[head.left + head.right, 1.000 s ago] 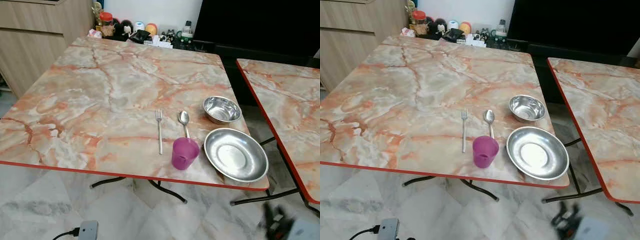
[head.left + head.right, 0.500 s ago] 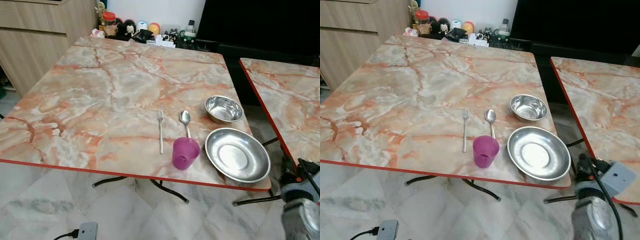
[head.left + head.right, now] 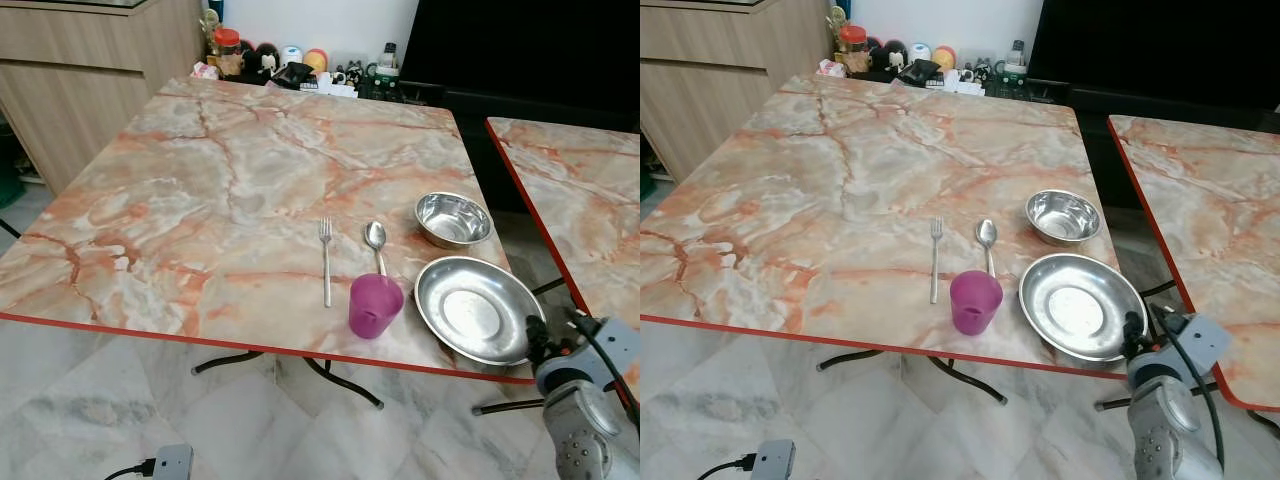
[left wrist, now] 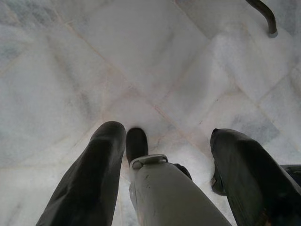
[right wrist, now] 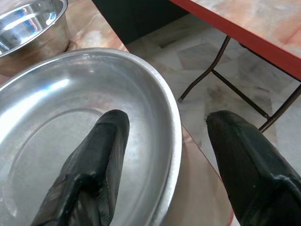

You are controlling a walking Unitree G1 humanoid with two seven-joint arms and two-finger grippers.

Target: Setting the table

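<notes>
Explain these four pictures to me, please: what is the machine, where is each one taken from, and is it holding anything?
It is a walking humanoid robot setting a table. Two pictures come from the two eyes of its head camera, looking down at an orange-veined marble-pattern table. On it lie a slim metal fork, a metal spoon, a purple plastic cup, a small round steel bowl and a wide shallow steel plate. The other two come from wrist cameras looking along black fingers. The right gripper is open astride the plate's rim, holding nothing. The left gripper hangs open above the pale tiled floor.
</notes>
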